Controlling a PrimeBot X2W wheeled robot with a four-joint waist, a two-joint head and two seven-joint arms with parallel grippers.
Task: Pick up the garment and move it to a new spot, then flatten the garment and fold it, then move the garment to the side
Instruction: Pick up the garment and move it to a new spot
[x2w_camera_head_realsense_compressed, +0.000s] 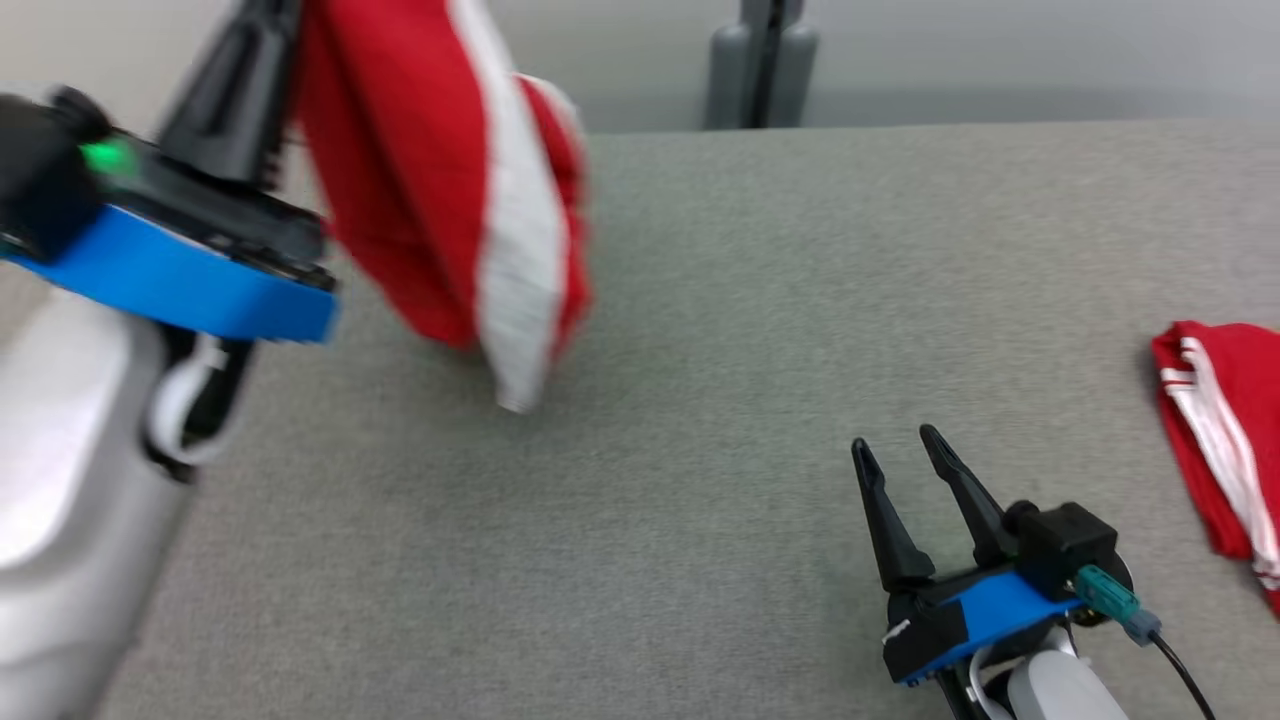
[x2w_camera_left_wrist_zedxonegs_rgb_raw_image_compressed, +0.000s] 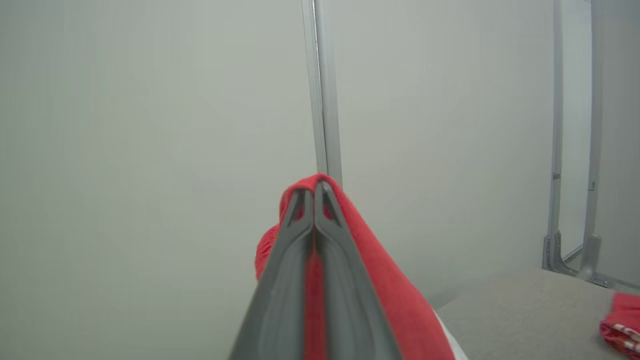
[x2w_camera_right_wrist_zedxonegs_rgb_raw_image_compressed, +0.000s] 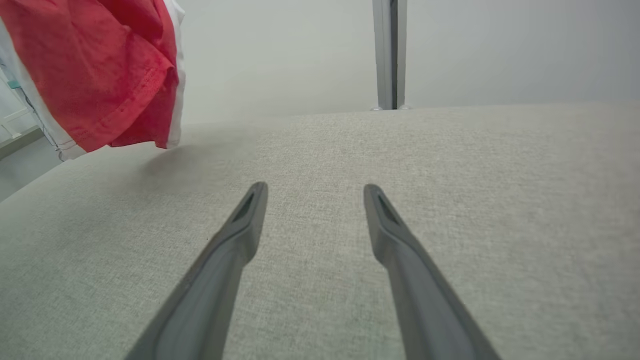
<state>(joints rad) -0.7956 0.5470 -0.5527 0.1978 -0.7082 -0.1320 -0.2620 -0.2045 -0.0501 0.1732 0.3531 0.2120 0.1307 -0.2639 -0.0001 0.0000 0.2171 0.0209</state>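
Locate the table (x2w_camera_head_realsense_compressed: 700, 300) first. It is the largest item, a flat top covered in grey woven cloth with a fine, even grain and no creases. Behind it stands a plain, smooth, pale wall (x2w_camera_left_wrist_zedxonegs_rgb_raw_image_compressed: 150, 125). A narrow grey upright post (x2w_camera_head_realsense_compressed: 760, 60) rises at the table's far edge.

Next, identify the garment (x2w_camera_head_realsense_compressed: 440, 200). It is thin red knit fabric with a broad white stripe running down its length and a stitched hem. It hangs in loose vertical folds, lifted above the far left part of the table, and tapers to a point at its lowest end. In the right wrist view, the garment (x2w_camera_right_wrist_zedxonegs_rgb_raw_image_compressed: 100, 65) hangs with its hem clear of the cloth and a soft shadow beneath it. It is blurred in the head view.

Note a second garment (x2w_camera_head_realsense_compressed: 1225, 430), also red with thin white stripes. It lies folded on the table at the right edge, well apart from the hanging one.

Check the left gripper (x2w_camera_left_wrist_zedxonegs_rgb_raw_image_compressed: 314, 189). Its two long dark fingers are pressed together, pinching a ridge of the garment's red fabric (x2w_camera_left_wrist_zedxonegs_rgb_raw_image_compressed: 390, 290), which drapes over and down past the tips.

Check the right gripper (x2w_camera_head_realsense_compressed: 895, 455). Its fingers stand wide apart and hold nothing, low over the near right of the table.
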